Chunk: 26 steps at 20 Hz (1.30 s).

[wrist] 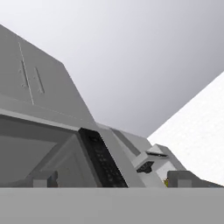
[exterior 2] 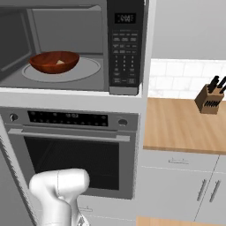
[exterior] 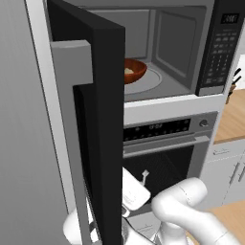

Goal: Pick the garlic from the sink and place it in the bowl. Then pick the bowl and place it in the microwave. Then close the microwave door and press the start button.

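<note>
Beside oven [exterior 2: 70,150], wood counter [exterior 2: 185,126], knife block [exterior 2: 211,99]

Your two base views face the open microwave [exterior: 158,52] closely from left and right; your hand view tilts upward past its keypad strip [wrist: 103,159].

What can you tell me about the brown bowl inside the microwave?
The bowl is wide, shallow and glossy reddish-brown, like polished wood. It sits upright on the pale round turntable inside the open microwave, towards the left side of the plate. A small off-white lump, the garlic, lies inside it. Nothing else touches the bowl. In the left base view the black microwave door hides part of it.
</note>
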Available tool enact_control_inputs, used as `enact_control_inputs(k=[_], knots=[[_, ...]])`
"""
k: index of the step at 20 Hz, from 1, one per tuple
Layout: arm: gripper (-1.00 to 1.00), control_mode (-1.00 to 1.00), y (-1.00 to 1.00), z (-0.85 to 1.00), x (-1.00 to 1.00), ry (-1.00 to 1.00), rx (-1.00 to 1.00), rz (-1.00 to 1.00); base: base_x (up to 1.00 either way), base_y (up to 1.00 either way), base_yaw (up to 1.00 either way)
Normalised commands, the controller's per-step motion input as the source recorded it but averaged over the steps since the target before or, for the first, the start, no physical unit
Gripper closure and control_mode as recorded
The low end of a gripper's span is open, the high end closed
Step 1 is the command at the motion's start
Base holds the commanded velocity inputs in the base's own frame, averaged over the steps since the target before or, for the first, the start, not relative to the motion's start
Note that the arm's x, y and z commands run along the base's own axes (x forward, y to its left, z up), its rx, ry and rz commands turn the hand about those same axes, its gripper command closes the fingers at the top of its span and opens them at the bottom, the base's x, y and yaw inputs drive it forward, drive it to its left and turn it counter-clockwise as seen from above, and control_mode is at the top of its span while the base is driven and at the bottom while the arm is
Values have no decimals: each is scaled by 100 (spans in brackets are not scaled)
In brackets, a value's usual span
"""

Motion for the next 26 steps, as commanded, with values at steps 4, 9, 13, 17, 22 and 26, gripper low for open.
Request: enact_control_inputs(k=[4,9,13,17,22,26], knots=[[-100,-100,86,0,0,0,-3,3,0,0,0],[-100,-100,85,0,-5,0,0,4,0,0,0],[-100,-100,63,6,-34,0,-1,1,0,0,0],[-100,-100,19,49,-46,-12,0,1,0,0,0],[-100,-100,-5,43,-46,-12,0,0,0,0,0],[-100,-100,-4,-14,-31,-6,0,0,0,0,0]])
